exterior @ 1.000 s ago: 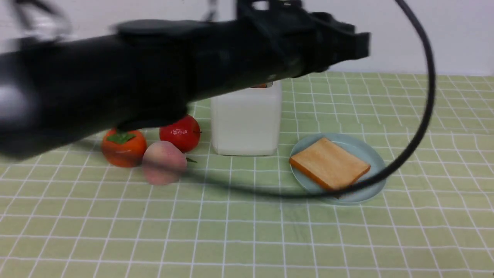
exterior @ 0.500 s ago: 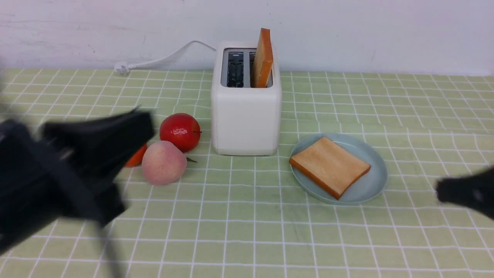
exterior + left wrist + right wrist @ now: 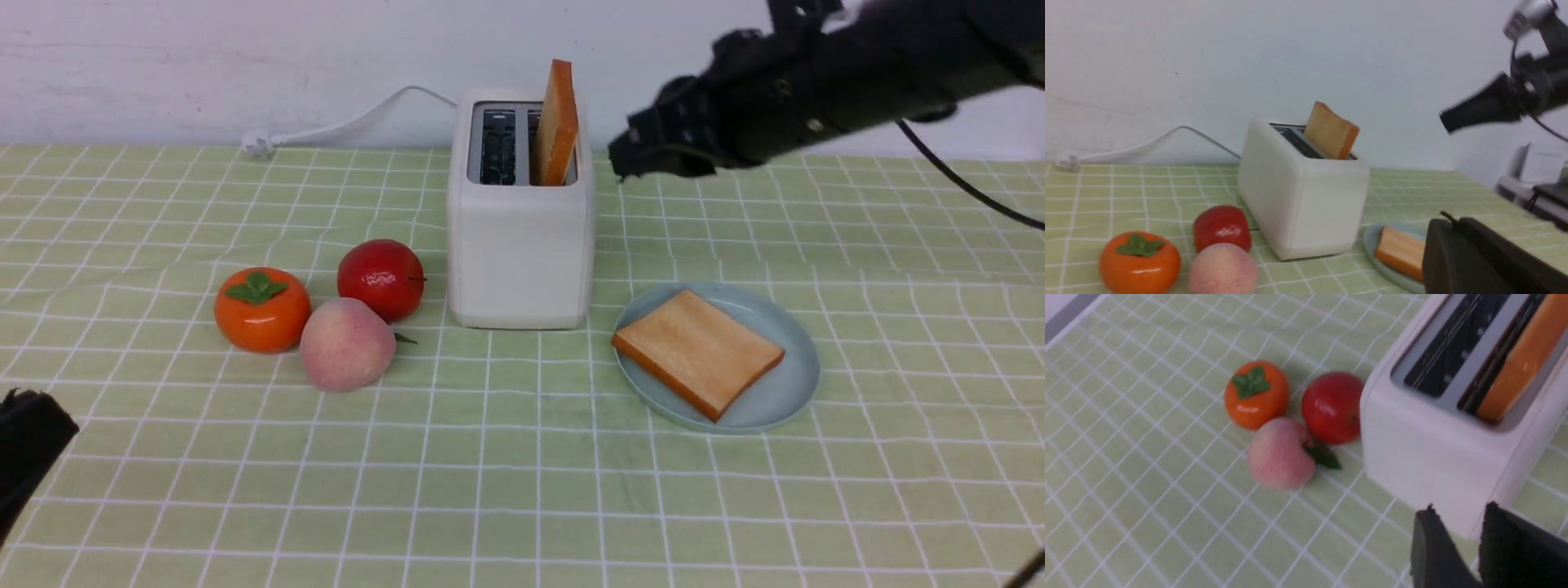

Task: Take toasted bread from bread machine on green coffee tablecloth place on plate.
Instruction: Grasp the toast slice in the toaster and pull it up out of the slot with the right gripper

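Note:
The white bread machine (image 3: pixel 520 245) stands mid-table on the green coffee tablecloth (image 3: pixel 522 490). One slice of toasted bread (image 3: pixel 558 122) stands upright in its right slot, and the left slot is empty. A second slice (image 3: pixel 698 353) lies flat on the pale blue-green plate (image 3: pixel 788 396), right of the machine. My right gripper (image 3: pixel 624 159) hovers just right of the machine's top; in the right wrist view (image 3: pixel 1459 512) its jaws stand a little apart and empty. My left gripper (image 3: pixel 24 457) is low at the front left; in the left wrist view (image 3: pixel 1447 222) it is shut and empty.
An orange persimmon (image 3: pixel 261 310), a red apple (image 3: pixel 380 279) and a peach (image 3: pixel 347 343) sit close together left of the machine. The white power cord (image 3: pixel 343 126) runs back left along the wall.
My left arm, which stretched across over the machine, has drawn back and down to the front left corner. My right arm has risen from the low right to beside the machine's top.

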